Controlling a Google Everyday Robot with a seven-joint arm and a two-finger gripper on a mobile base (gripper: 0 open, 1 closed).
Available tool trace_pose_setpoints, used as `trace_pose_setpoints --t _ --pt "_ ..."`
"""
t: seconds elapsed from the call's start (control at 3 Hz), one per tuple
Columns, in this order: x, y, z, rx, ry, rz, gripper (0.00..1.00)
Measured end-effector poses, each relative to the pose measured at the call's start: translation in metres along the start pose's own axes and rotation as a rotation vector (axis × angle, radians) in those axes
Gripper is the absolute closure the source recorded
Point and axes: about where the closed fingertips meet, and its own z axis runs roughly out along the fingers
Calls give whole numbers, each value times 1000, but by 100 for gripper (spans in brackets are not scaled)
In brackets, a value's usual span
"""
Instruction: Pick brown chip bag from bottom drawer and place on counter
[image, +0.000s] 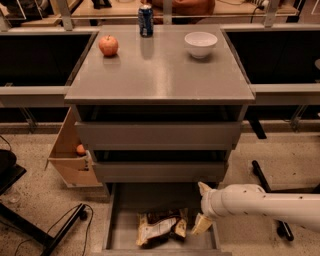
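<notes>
Brown chip bag (161, 227) lies flat on the floor of the bottom drawer (121, 202), lower centre of frame, crinkled, white panel facing up. The drawer is pulled out twd the bottom edge and the bag sits in its front half, roughly midway between the right wall and the left.

Tool (200, 207) is inside the drawer, just right of the bag. Its two tan fingers are spread wide and released, w/ nothing between them. One fingertip points up near the middle drawer's underside. The other hangs down right at the bag's right edge, and I can't tell whether it touches the foil. The white arm (260, 202) comes in from the lower-right corner, roughly level, over the drawer's right side.

Above are the two upper drawers, middle (160, 171) and top (159, 135), both grey and both standing a bit proud of the cabinet.

The grey surface (160, 77) on top fills the upper centre of frame and is slightly glossy. It carries:
- red apple (108, 45), back left
- blue soda can (145, 20), upright at the back edge, centre
- white bowl (201, 44), back right

All three are well apart from each other.

Left of the cabinet, mid-left of frame, a cardboard box (67, 160) stands on the speckled floor w/ sth small and orange (80, 149) in it. A black stand leg w/ cable (55, 232) crosses the lower-left corner.
</notes>
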Motion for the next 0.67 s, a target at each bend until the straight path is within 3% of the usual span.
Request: trace_pose_setpoints --t 0.33,0.67 --pt "0 5 33 -11 -11 -17 0" --pt "6 9 106 -30 4 -63 0"
